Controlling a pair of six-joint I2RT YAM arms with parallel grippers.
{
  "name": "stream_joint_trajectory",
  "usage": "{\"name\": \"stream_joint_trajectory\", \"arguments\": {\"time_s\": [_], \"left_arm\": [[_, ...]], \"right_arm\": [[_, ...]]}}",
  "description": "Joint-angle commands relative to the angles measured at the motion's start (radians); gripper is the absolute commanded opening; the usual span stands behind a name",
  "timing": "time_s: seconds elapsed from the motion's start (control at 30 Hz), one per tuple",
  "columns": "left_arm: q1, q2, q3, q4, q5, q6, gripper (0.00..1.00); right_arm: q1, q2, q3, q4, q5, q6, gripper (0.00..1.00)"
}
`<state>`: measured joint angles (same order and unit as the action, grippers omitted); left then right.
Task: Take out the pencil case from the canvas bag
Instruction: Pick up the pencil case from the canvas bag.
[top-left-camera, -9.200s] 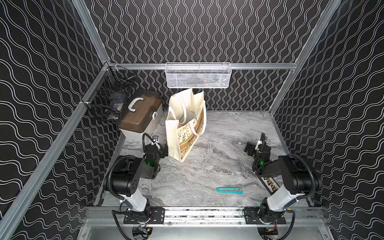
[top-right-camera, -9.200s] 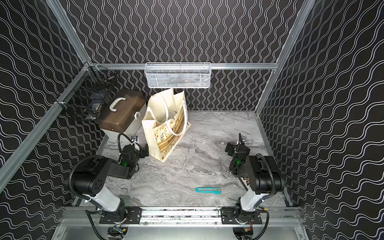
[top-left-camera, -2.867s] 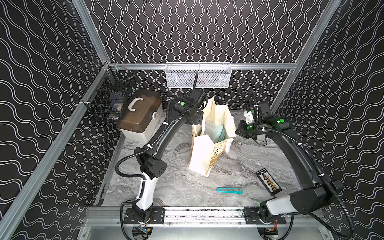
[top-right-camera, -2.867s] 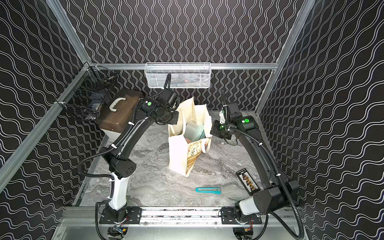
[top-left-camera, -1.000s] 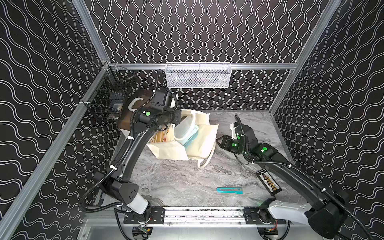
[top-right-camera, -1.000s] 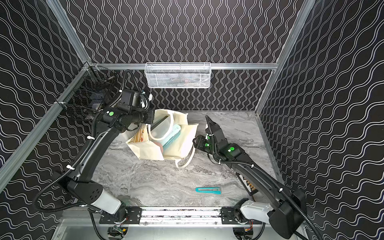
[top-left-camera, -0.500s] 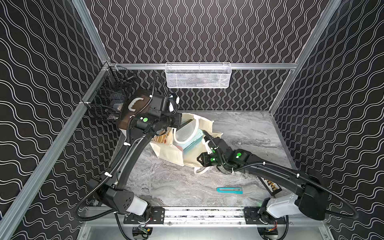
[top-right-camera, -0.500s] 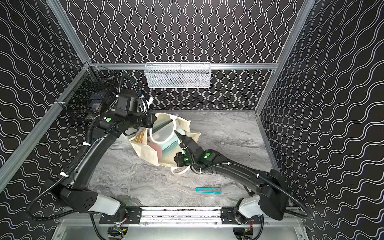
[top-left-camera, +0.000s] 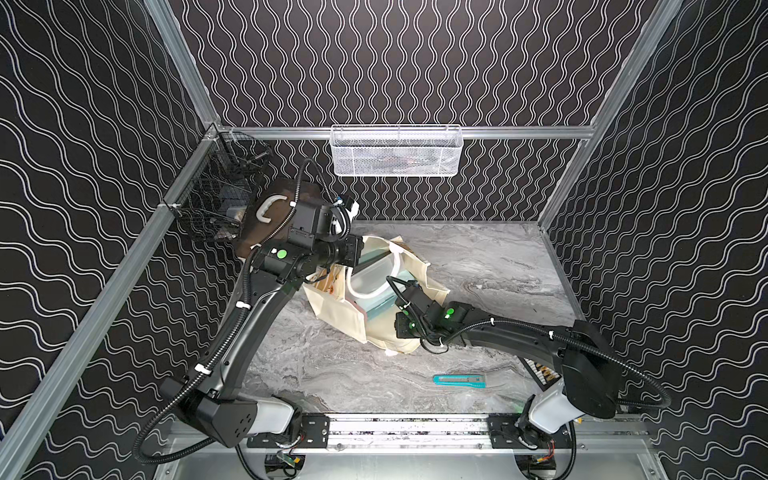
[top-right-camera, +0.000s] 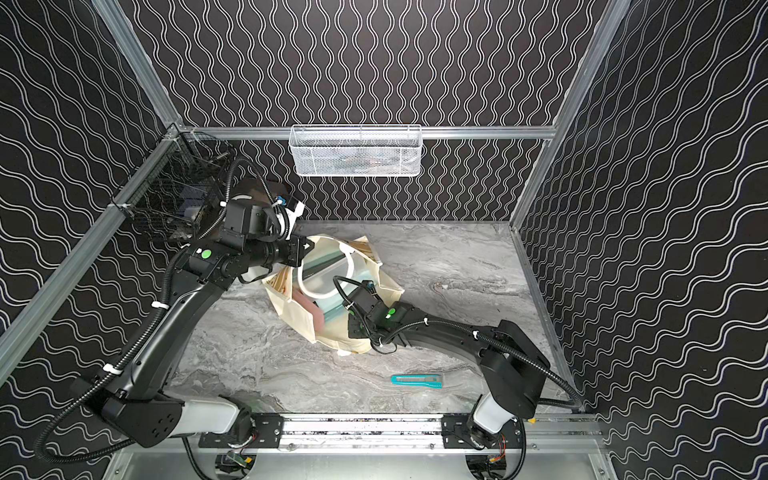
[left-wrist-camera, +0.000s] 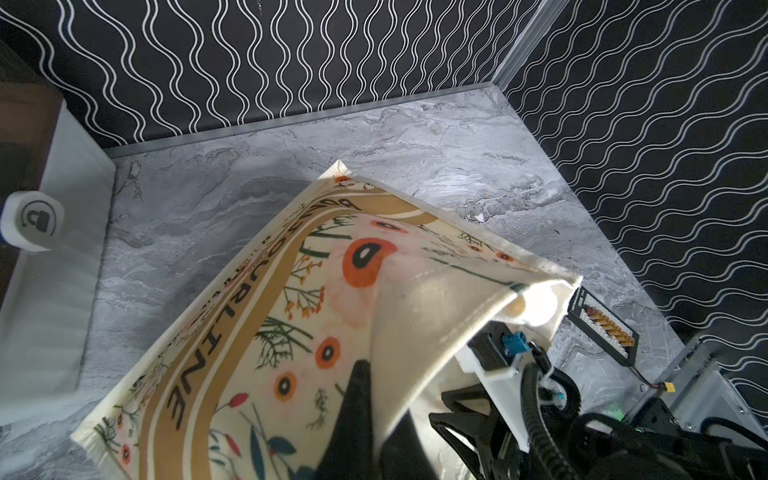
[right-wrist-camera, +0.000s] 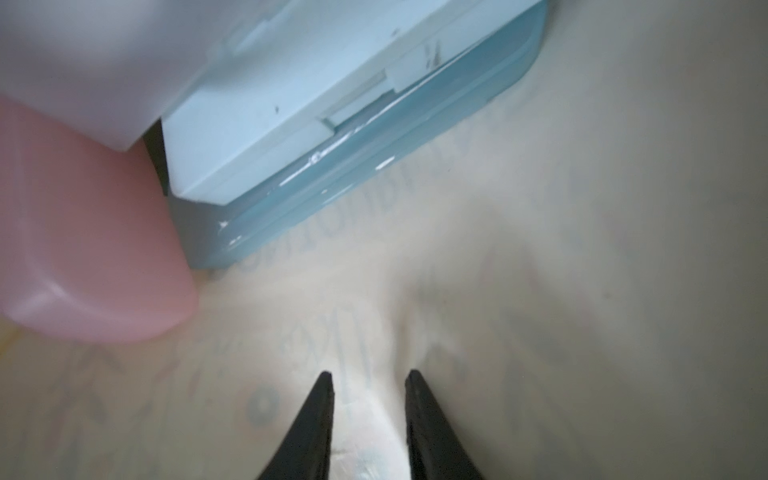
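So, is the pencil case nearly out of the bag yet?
Not quite. Done: the cream floral canvas bag lies on its side with its mouth open. In hand: the left gripper pinches the bag's cloth, and the right gripper, jaws apart, is inside, close to the pale blue plastic pencil case beside a pink item. Left: grab the case and pull it out.

Black walls (top-left-camera: 415, 62) with white wavy lines enclosed a grey marble-patterned tabletop (top-left-camera: 498, 257). Aluminium rails (top-left-camera: 519, 132) framed the corners. A white mesh basket (top-left-camera: 397, 153) hung on the back rail; a black wire basket (top-left-camera: 216, 199) hung at the left corner.
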<state>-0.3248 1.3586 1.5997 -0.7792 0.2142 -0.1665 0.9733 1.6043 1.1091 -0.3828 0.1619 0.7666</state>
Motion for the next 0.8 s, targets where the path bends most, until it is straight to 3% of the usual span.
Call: {"name": "stream_joint_trajectory", "arguments": {"time_s": [0.0, 0.2, 0.3, 0.57, 0.77], "left_arm": [[0.002, -0.036, -0.031, 0.125, 0.064, -0.015, 0.00], [0.002, -0.074, -0.092, 0.140, 0.110, 0.013, 0.00], [0.001, -0.087, -0.103, 0.146, 0.133, 0.020, 0.00], [0.002, -0.093, -0.113, 0.168, 0.188, 0.010, 0.00], [0.002, -0.099, -0.116, 0.166, 0.185, 0.005, 0.00]], "right_arm": [[-0.001, 0.008, 0.017, 0.043, 0.005, 0.068, 0.34], [-0.001, -0.022, -0.043, 0.259, -0.141, 0.066, 0.39], [-0.001, -0.026, -0.076, 0.356, -0.211, 0.058, 0.48], [0.001, 0.013, -0.079, 0.451, -0.305, 0.059, 0.70], [0.011, 0.059, -0.066, 0.481, -0.343, 0.063, 0.77]]}}
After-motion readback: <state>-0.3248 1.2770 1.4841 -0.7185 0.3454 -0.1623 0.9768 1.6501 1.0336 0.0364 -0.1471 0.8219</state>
